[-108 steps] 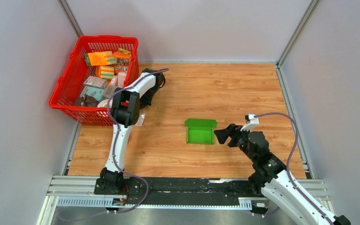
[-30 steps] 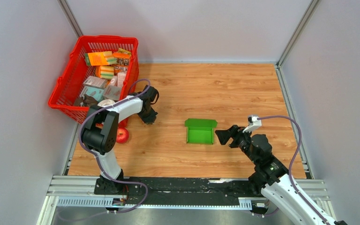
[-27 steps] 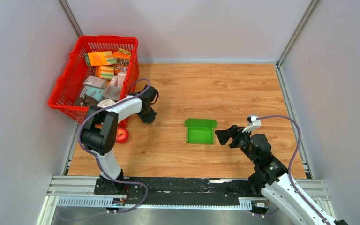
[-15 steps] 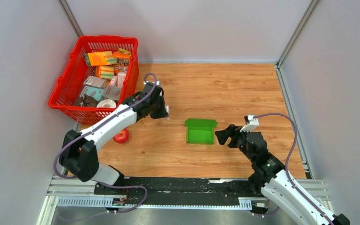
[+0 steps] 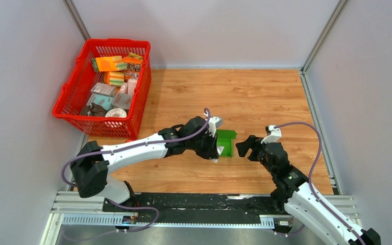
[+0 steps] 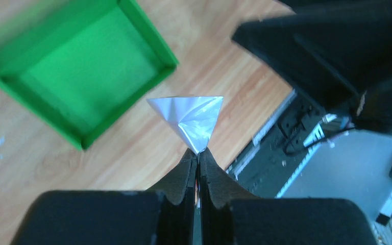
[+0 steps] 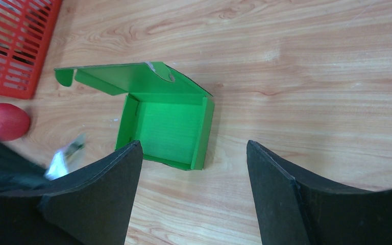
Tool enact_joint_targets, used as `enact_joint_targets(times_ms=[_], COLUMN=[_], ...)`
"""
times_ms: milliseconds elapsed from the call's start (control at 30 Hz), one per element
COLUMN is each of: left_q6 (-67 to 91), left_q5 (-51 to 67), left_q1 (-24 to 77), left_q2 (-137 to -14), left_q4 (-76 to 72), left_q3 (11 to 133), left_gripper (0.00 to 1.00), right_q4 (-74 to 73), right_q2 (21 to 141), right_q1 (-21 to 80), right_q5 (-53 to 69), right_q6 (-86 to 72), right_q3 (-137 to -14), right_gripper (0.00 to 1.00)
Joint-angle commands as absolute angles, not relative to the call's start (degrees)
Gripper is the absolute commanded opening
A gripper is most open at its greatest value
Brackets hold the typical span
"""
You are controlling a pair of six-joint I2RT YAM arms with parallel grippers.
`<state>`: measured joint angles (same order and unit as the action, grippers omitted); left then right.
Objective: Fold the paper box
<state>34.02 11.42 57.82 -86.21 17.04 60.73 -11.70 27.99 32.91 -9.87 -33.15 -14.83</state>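
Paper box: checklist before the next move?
1. Paper box upright on the table, cavity empty: ok.
2. Lid flap folded back, cavity uncovered: ok.
3. Left gripper shut on the silver packet: ok.
4. Packet over the cavity, if it is meant to go in: not ok; both wrist views show it beside the box, over bare wood.
5. Right gripper open, facing the box and apart from it: ok.
6. Packet's clearance above the box wall: cannot tell.
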Motion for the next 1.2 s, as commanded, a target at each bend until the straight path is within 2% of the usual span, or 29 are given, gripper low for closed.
enact_joint_targets(times_ms=[0,233,333,433,467,600,667,800,933,1033,1167], left_q6=[30.24,28.13,26.55,25.32,24.79,22.59,21.19,20.21,22.49,25.21,27.07], left_q5=[10.11,7.83,3.09,-1.48,-2.97,-6.32,-6.76,-9.93,-9.66,-12.56,-18.18], left_q1=[57.39,57.48,57.48,57.48,57.48,57.48,57.48,57.48,57.48,57.39,57.48], left_q2=[-94.56,-102.47,-103.97,-103.37,-103.10,-100.20,-97.57,-94.49,-87.30,-82.12,-72.88], left_q4=[19.15,23.90,28.81,30.85,31.20,33.14,32.08,33.84,27.69,26.90,23.82], left_q3=[70.81,75.94,78.30,79.02,78.93,78.49,76.48,74.36,66.20,61.80,52.93], left_gripper=[0.09,0.09,0.11,0.28,0.45,0.48,0.53,0.52,0.43,0.38,0.40], right_q4=[-12.04,-12.92,-12.57,-12.22,-12.39,-11.78,-11.95,-10.64,-8.54,-4.75,-5.54], right_q2=[24.88,23.64,23.64,24.08,24.26,24.17,24.35,25.04,27.33,29.70,33.74], right_q1=[32.87,32.87,32.87,32.87,32.87,32.87,32.87,32.87,33.04,35.67,45.05], right_q5=[-11.86,-12.39,-12.40,-11.95,-11.95,-11.78,-11.43,-11.25,-5.91,-3.60,-11.92], right_q6=[-33.13,-32.96,-32.87,-32.96,-32.87,-32.96,-32.96,-32.78,-30.86,-30.76,-30.32], right_q3=[-14.85,-14.94,-14.85,-14.85,-14.94,-14.50,-14.85,-14.33,-14.85,-14.59,-17.57], right_gripper=[0.77,0.77,0.77,0.77,0.77,0.77,0.77,0.77,0.75,0.71,0.57])
